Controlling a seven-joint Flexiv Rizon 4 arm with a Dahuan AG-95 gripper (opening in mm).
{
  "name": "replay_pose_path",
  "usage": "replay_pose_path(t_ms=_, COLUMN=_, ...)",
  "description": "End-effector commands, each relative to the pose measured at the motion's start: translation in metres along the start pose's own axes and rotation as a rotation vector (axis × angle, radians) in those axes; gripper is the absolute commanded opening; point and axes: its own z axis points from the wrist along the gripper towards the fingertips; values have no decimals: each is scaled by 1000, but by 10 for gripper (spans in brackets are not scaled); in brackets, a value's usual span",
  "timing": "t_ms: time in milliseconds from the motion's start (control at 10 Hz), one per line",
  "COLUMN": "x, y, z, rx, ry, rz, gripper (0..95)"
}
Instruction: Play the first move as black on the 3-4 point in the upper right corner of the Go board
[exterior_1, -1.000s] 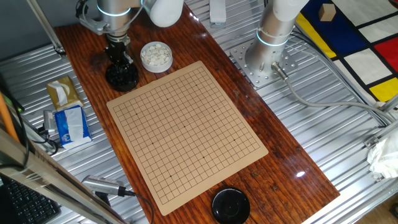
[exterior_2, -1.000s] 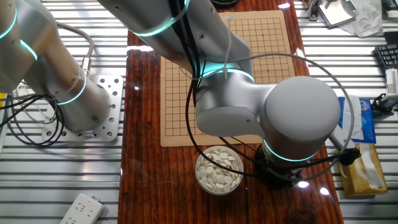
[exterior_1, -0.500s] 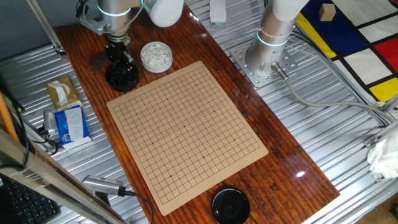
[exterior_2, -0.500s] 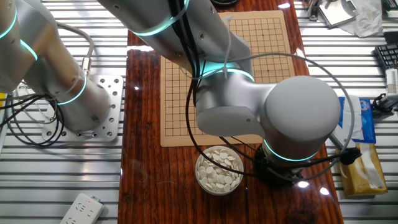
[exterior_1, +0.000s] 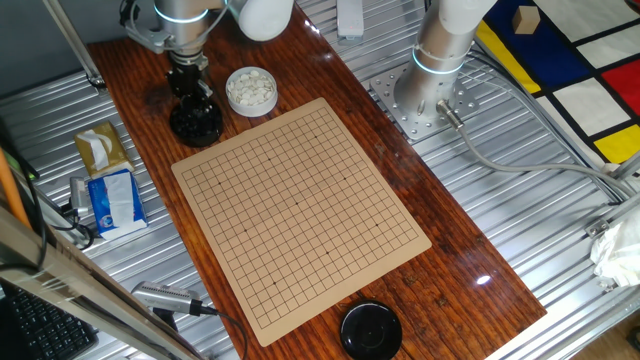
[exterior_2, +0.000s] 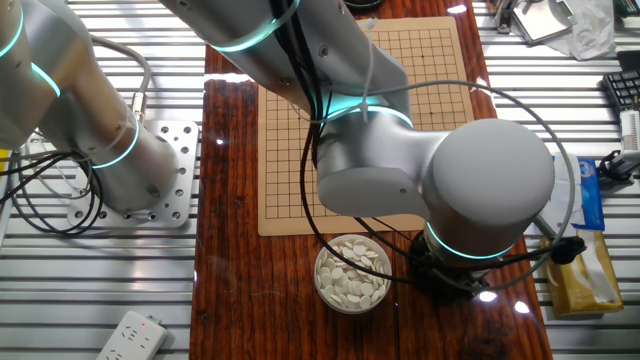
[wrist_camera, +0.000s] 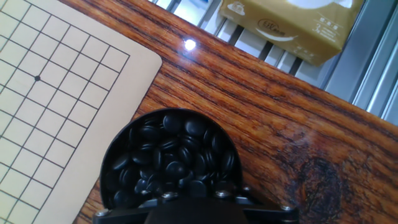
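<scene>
— Where's the tool (exterior_1: 193, 95)?
— Directly over the bowl of black stones (wrist_camera: 169, 158), beside the Go board (exterior_1: 300, 210) on the worktop (exterior_1: 455, 255).
— Holding a stone?
— Can't tell; its fingers are hidden.

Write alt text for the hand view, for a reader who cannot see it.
A round black bowl filled with glossy black stones sits on a reddish wooden table, seen from directly above. A corner of the tan Go board lies to its left, and a gold tissue box shows at the top edge.
</scene>
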Motion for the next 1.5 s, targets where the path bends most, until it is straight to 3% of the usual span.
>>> replay_pose_path(t_ms=100, x=2, y=2, z=1, rx=0, ry=0, rz=8, gripper=380)
replay_pose_path(t_ms=300, x=2, y=2, z=0, rx=-11, ry=2, rz=12, gripper=380)
replay_pose_path(t_ms=400, x=2, y=2, z=-1, rx=-26, ry=21, rz=17, gripper=190)
replay_pose_path(t_ms=700, x=2, y=2, z=0, rx=-39, ry=44, rz=15, gripper=190)
replay_pose_path(t_ms=1500, x=2, y=2, z=0, rx=-39, ry=44, rz=15, gripper=190)
